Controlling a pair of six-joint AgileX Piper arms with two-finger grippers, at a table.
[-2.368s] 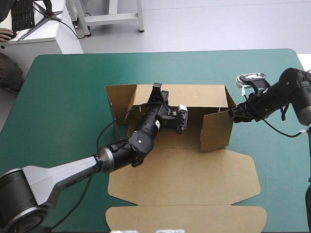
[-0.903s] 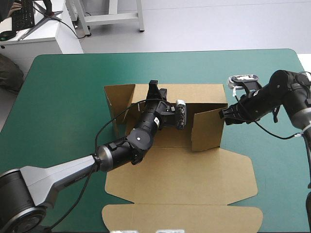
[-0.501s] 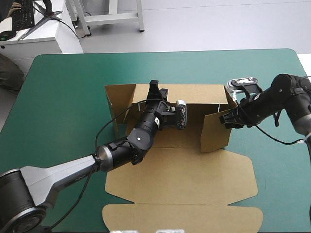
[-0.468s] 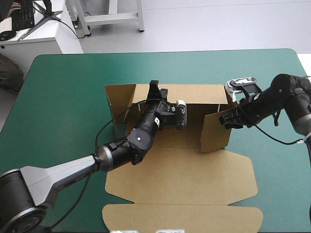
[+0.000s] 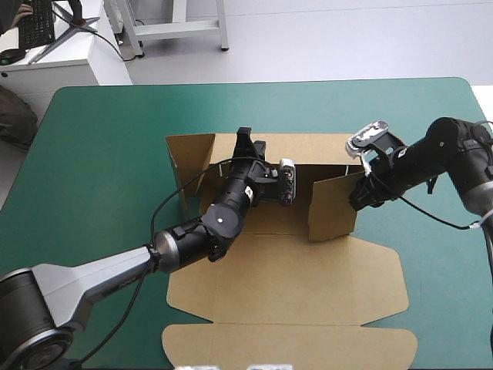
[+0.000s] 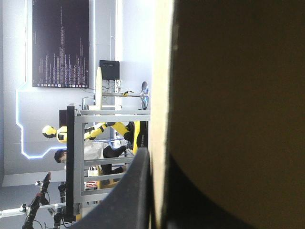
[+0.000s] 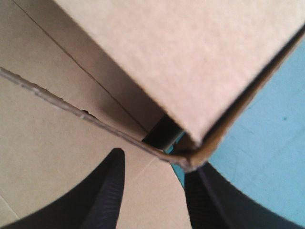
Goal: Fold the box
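The left tool (image 5: 246, 139) is clamped on the back wall of the box (image 5: 285, 285) near the wall's middle, likely to keep it upright. The right tool (image 5: 360, 194), fingers apart, straddles the top corner of the box's right wall, seemingly to swing it inward. The box rests on the desk (image 5: 108, 154), its lid lying flat beyond the box's front edge.
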